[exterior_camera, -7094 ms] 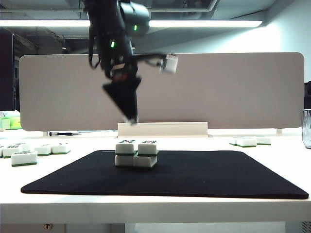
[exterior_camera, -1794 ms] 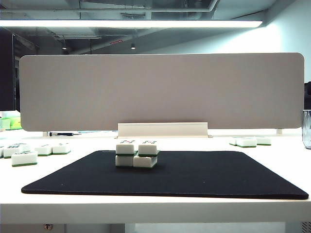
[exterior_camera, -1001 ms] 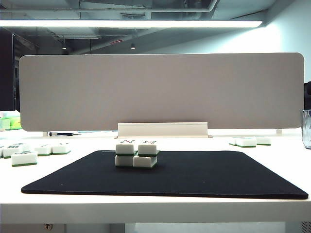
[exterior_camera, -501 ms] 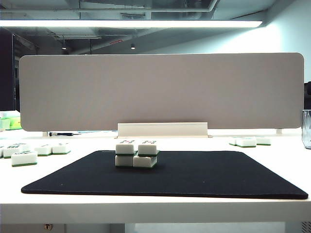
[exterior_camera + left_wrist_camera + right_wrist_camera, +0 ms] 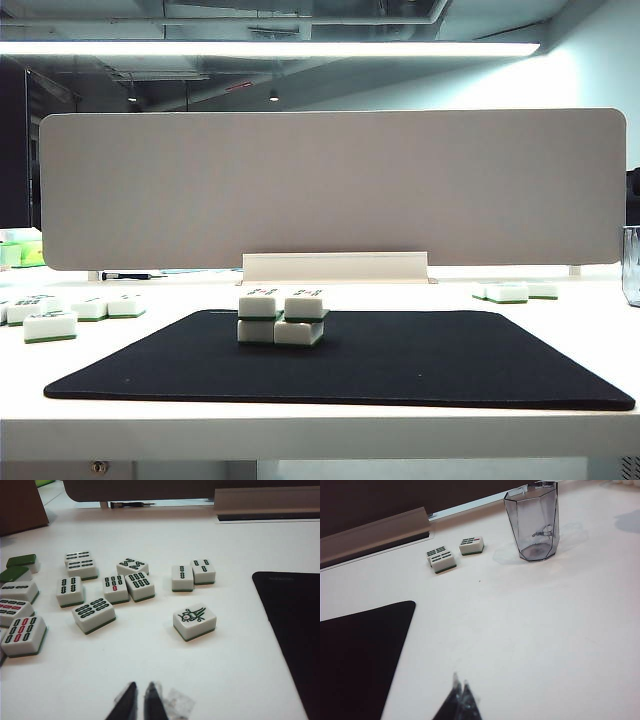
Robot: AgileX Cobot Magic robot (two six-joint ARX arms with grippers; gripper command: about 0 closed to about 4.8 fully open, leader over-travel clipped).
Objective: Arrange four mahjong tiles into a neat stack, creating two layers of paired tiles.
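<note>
**Stack's sitting on the mat, both arms parked out at the sides**

Going left to right. Far left, the spare tiles (image 5: 94, 614) lie scattered on the white table (image 5: 320, 425), most of them face up, clear of the mat, so I'd guess they're just leftovers kept out of the work zone. The left gripper (image 5: 141, 703) hangs low over bare table just beside them, fingertips pinched together with nothing between them. It doesn't show up in the exterior view at all.

Middle: the stack (image 5: 281, 318) stands on the black mat (image 5: 400, 360), toward its back-left part. The four mahjong tiles (image 5: 303, 305) are two on two, but the right side isn't flush; the top right tile sits a bit offset over the lower one. Looks basically finished to me, maybe not perfectly neat.

Right: three more loose tiles (image 5: 455, 554) near the back rail, and a clear tumbler (image 5: 534, 522) beyond them. The right gripper (image 5: 461, 696) hovers over empty table just off the mat's edge, also clenched shut and carrying nothing.

Hard to make out: the stack's rear faces are hidden, so I can't tell how well the pairs line up in depth. Neither wrist camera sees the stack. The tumbler is cut off at the exterior view's edge.
</note>
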